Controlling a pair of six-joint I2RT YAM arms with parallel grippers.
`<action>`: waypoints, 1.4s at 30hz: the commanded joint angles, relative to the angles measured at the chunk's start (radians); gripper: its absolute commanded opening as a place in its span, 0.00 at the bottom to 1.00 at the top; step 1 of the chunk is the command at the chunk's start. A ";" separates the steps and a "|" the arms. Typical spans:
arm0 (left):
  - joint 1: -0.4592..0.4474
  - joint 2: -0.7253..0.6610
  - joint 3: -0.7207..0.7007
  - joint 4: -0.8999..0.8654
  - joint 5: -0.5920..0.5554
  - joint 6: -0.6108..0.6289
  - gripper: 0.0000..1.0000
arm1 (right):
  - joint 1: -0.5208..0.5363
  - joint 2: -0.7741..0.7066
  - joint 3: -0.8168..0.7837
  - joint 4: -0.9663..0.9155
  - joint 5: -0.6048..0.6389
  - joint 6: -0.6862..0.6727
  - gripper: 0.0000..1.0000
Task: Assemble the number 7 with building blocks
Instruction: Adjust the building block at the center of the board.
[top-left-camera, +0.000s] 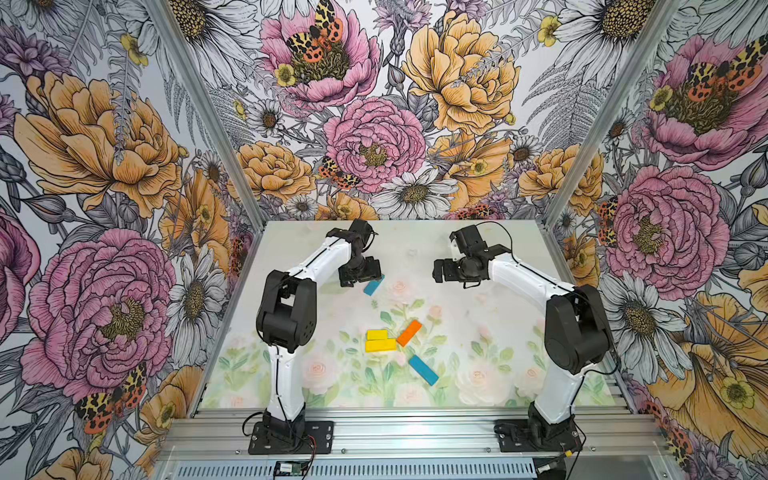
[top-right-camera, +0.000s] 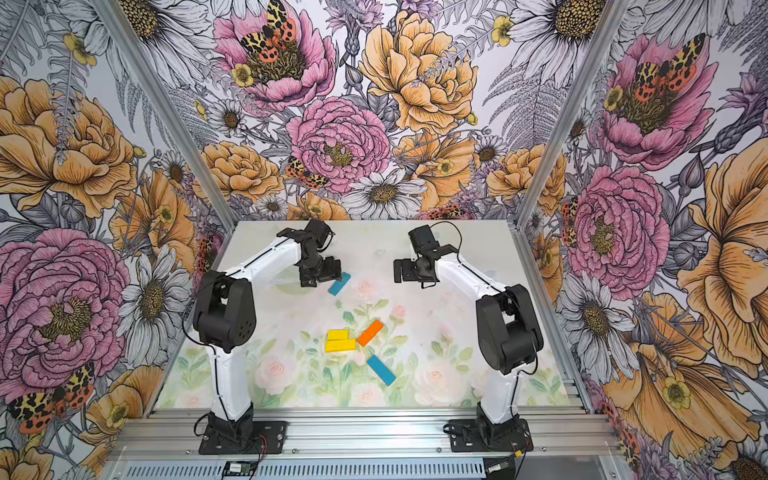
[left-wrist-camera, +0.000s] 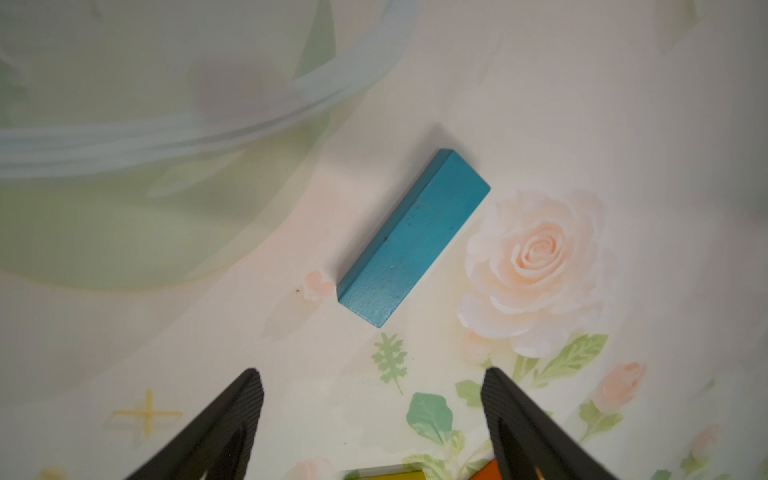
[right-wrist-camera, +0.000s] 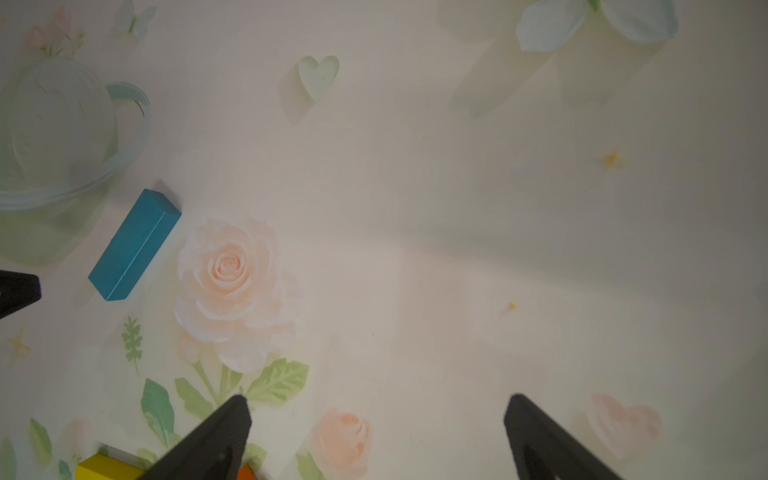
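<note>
Your left gripper (left-wrist-camera: 372, 374), the nearer one, hung wide open and empty, the far blue block (top-left-camera: 373, 286) just ahead, lying one-to-seven o'clock.

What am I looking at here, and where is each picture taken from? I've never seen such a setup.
These are two robot arms, the left arm and the right arm, bolted at the near edge of a flower-printed table. The two wide pictures come from a twin camera overhead. The two close-ups come from a camera on each wrist, looking past that arm's fingers. Five small blocks lie on the table: a far blue block close to the left fingers, a short yellow block against a long yellow block, an orange block slanted beside them, and a near blue block. The left fingers and right fingers are spread open; nothing is held.
</note>
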 joint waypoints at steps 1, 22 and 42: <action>-0.008 -0.008 -0.019 0.026 -0.001 -0.046 0.85 | 0.012 0.021 0.040 0.011 -0.016 -0.014 0.99; -0.016 0.015 -0.131 0.173 0.073 -0.022 0.47 | 0.021 -0.009 -0.002 0.011 0.000 0.000 0.98; -0.055 0.063 -0.065 0.143 -0.153 0.461 0.53 | 0.023 -0.009 -0.022 0.010 0.011 0.001 0.98</action>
